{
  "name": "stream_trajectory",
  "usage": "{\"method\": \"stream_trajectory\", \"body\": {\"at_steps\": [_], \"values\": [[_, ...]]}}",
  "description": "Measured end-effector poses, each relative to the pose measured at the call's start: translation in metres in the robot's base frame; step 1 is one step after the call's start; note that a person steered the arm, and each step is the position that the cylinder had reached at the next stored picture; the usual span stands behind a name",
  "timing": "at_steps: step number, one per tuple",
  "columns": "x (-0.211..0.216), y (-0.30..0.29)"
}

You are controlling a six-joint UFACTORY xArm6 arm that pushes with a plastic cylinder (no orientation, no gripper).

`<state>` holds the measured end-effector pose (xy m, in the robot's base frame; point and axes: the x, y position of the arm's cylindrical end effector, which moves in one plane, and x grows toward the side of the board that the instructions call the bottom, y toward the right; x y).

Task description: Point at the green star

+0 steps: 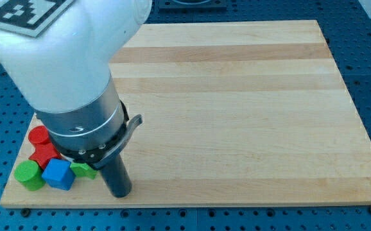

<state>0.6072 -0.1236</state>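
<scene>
The green star [83, 170] lies near the board's bottom left corner, partly hidden under the arm's body. My tip [120, 193] rests on the board just to the right of the green star and slightly below it, a small gap apart. A blue cube [58, 174] sits right against the star's left side.
A green cylinder [29, 174] is left of the blue cube. A red star-like block [44, 153] and a red cylinder [39, 135] lie above them, near the wooden board's [237, 109] left edge. The large white arm covers the view's upper left.
</scene>
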Motion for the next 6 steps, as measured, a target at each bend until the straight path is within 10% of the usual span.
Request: {"method": "stream_trajectory", "body": {"at_steps": [6], "values": [[0.010, -0.131]]}}
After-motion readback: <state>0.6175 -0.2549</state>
